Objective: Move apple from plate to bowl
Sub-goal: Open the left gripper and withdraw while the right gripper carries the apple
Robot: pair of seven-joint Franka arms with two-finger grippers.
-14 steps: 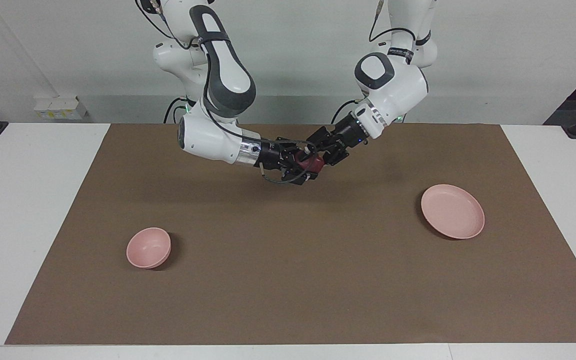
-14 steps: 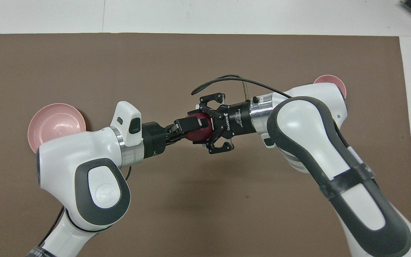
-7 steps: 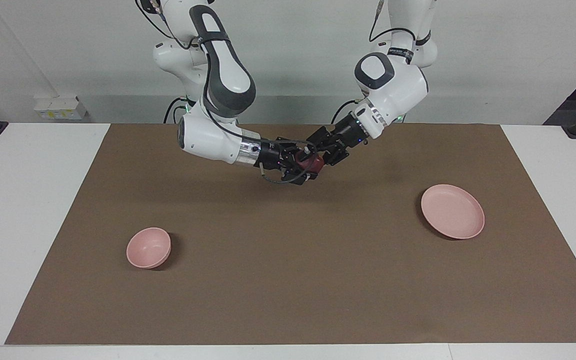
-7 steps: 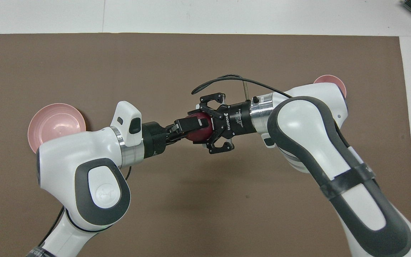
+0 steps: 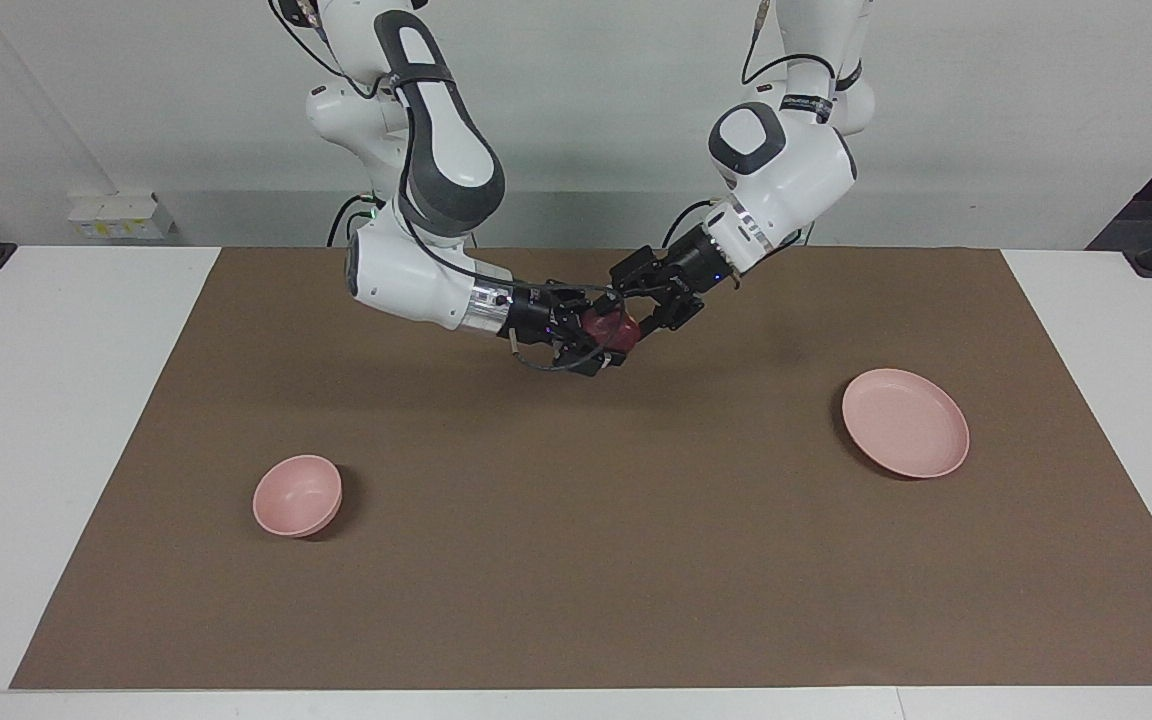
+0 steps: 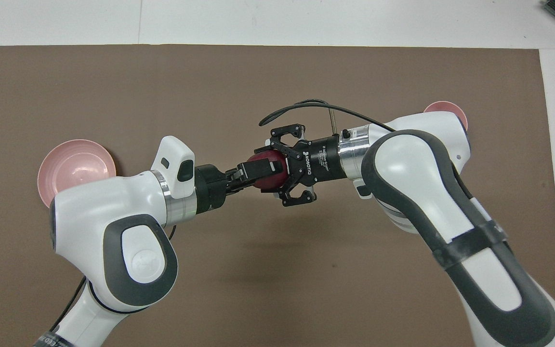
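Both arms are meeting in the air over the middle of the brown mat (image 5: 576,560) that is covering the table (image 5: 56,420), and the apple (image 6: 267,169) is sitting between their two end effectors, raised clear of the mat. The left end effector (image 6: 264,171) is coming in from the plate's end of the table, and one of its fingers (image 6: 257,168) is lying across the top of the red fruit, but this gripper is open and is not gripping the apple. The right end effector (image 6: 282,166) is reaching in from the bowl's end with its black linkage fingers (image 6: 288,133) spread wide to either side of the apple; I cannot tell whether they are touching the skin. In the facing view the apple (image 5: 608,328) is showing as a dark red spot where the two black wrists are coming together. The plate (image 5: 904,422) is lying bare on the mat toward the left arm's end of the table, well apart from the apple. The bowl (image 5: 297,495) is standing upright toward the right arm's end, also well apart from the apple; in the overhead view it (image 6: 446,109) is mostly hiding under the right arm.
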